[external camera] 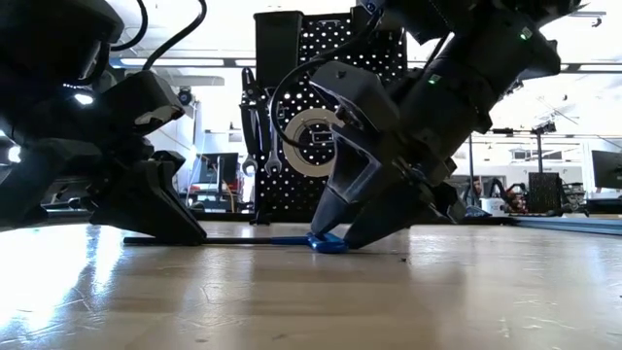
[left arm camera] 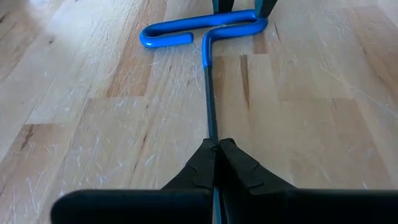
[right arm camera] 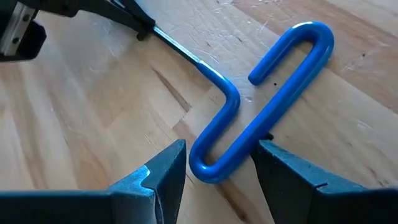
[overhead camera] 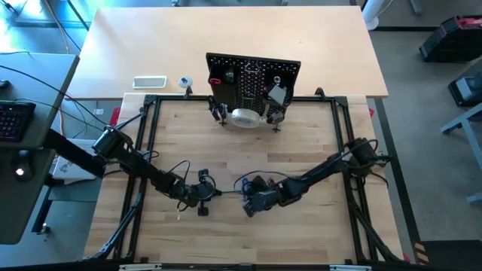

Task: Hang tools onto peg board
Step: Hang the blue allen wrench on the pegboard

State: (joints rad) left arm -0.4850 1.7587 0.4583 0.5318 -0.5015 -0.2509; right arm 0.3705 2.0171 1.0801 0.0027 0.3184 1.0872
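A blue T-handle hex key (left arm camera: pixel 205 31) lies flat on the wooden table, mid-table, its thin dark shaft (left arm camera: pixel 210 112) running toward the table's left. My left gripper (left arm camera: pixel 217 152) is shut on that shaft. My right gripper (right arm camera: pixel 217 162) is open and slants down with its tips at the table. One finger stands on each side of the blue handle's looped end (right arm camera: pixel 205 168). In the low view the handle (external camera: pixel 328 243) shows between those fingertips. The peg board (overhead camera: pixel 252 75) stands upright at the far edge, with a tape roll (overhead camera: pixel 245 117) and wrenches (external camera: pixel 262 136) hanging on it. My left gripper pinches the shaft short of its free end (left arm camera: pixel 211 134) between its two fingers, slanting down from the table's left, the fingers lying along the shaft. The key stays level, its handle on the wood. My right gripper's fingers (right arm camera: pixel 273 168) flank the handle closely; whether they touch it I cannot tell.
A black metal frame (overhead camera: pixel 151 128) borders the wooden work surface. A white slab (overhead camera: pixel 149 81) lies on the lighter table beyond, left of the peg board. Bare wood (overhead camera: pixel 248 158) lies between the grippers and the board.
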